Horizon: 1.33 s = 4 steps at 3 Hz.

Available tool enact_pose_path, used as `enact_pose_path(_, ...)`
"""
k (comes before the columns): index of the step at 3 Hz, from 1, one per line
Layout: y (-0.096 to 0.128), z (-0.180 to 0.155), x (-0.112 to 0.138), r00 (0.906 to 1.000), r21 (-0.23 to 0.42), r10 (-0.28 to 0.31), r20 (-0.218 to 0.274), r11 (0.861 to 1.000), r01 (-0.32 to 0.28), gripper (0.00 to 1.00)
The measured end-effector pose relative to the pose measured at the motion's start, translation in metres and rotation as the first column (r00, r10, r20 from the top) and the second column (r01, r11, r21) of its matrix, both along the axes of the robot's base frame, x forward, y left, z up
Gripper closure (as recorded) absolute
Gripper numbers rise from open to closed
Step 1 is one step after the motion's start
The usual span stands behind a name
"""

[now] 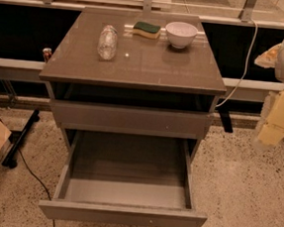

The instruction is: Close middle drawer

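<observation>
Middle drawer (123, 215) is pulled far out at the bottom of the view, grey interior on show. Over at the right edge, the claw (279, 117) hangs well apart from it, cut off by the frame; it is fully open. Up on the counter (151, 69): bottle (107, 42) lying down, sponge (147, 30), white bowl (181, 34).

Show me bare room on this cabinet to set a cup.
The front half of the grey-brown cabinet top is bare, forward of the clear plastic bottle. The back row is crowded: bottle, green-and-yellow sponge, white bowl. The open middle drawer has a bare grey interior too. The gripper hangs right of the cabinet.
</observation>
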<state>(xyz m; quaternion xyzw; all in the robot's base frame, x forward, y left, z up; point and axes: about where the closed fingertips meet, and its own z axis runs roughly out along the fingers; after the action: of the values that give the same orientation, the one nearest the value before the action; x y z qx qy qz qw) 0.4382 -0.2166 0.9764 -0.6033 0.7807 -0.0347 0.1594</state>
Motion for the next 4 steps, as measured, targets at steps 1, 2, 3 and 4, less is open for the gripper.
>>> enact_pose_path(1,0.000,0.000,0.000,1.0000,0.000,0.000,0.000,1.000,0.000,0.00)
enact_pose_path(2,0.002,-0.001,0.000,1.0000,0.010,-0.006,0.007,1.000,0.006,0.21)
enact_pose_path(3,0.004,-0.023,-0.006,0.9994,0.036,-0.020,-0.027,0.999,0.021,0.43)
enact_pose_path(4,0.008,-0.069,-0.017,0.9960,0.081,-0.015,-0.088,0.997,0.022,0.67)
